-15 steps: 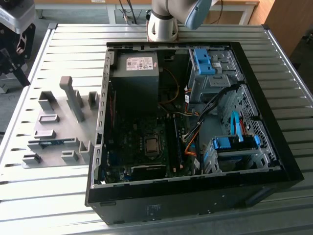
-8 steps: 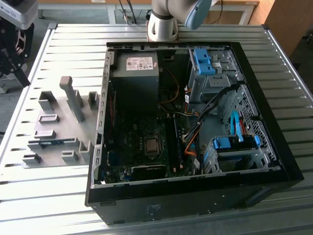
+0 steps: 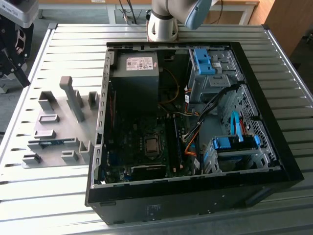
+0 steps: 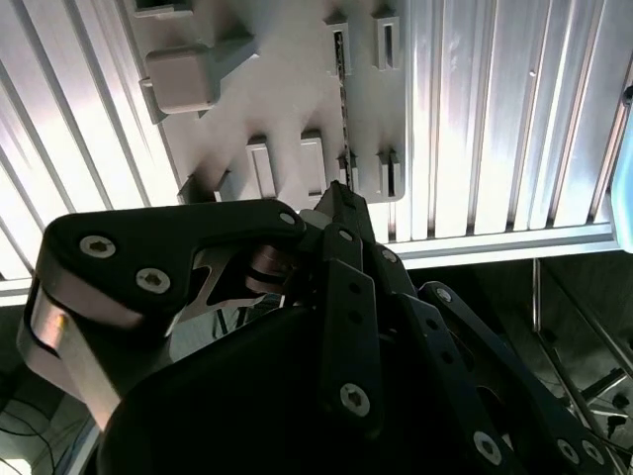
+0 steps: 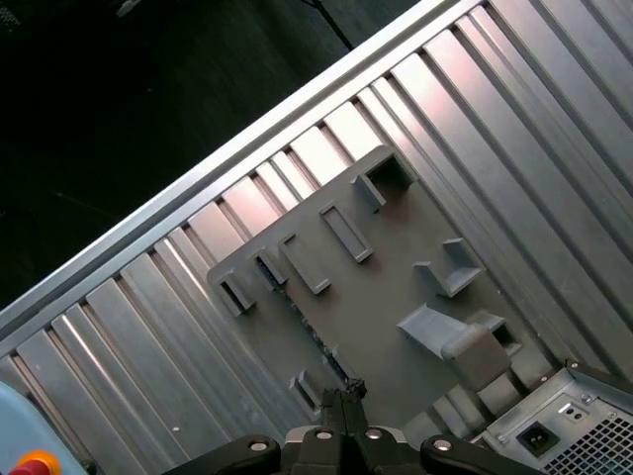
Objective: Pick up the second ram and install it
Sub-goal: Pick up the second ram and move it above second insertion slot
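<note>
The second ram (image 3: 49, 143) is a thin blue stick standing on edge in a slot of the grey fixture plate (image 3: 58, 105), at the exterior view's left beside the open computer case. In both wrist views it shows edge-on as a thin dark strip (image 4: 344, 109) (image 5: 297, 312) between small grey blocks. My gripper (image 4: 341, 193) (image 5: 342, 391) hangs well above the fixture plate, roughly in line with the stick. Its black fingers meet at the tips, shut, with nothing between them.
The open computer case (image 3: 288, 166) holds the green motherboard (image 3: 142, 147), a power supply (image 3: 134, 73) and blue drive brackets (image 3: 234, 144). Taller grey blocks (image 3: 73, 98) rise from the fixture plate. Everything rests on a ribbed metal table (image 3: 49, 196). The arm's base (image 3: 164, 24) stands at the table's far side.
</note>
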Controlling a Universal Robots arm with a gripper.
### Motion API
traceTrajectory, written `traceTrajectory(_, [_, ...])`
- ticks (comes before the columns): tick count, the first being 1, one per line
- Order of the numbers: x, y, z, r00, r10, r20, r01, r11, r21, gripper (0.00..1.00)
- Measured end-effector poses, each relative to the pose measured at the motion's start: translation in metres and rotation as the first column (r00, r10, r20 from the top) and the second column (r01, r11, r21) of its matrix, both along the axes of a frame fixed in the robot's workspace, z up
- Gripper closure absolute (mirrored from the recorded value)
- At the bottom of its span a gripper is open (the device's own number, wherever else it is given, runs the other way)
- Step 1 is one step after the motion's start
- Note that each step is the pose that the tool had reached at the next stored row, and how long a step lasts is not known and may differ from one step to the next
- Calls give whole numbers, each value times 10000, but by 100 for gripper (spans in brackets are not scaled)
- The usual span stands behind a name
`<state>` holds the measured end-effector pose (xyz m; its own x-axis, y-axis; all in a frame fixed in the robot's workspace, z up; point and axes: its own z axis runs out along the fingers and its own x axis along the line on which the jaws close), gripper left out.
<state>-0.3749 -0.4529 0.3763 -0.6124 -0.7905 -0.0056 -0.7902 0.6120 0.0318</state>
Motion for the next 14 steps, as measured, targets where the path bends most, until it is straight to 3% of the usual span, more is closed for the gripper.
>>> traceTrajectory(9, [0,0,0,10000,23,1,-23,10000,0,90])
traceTrajectory(14, [0,0,0,9996,267,0,-267,9996,0,90])
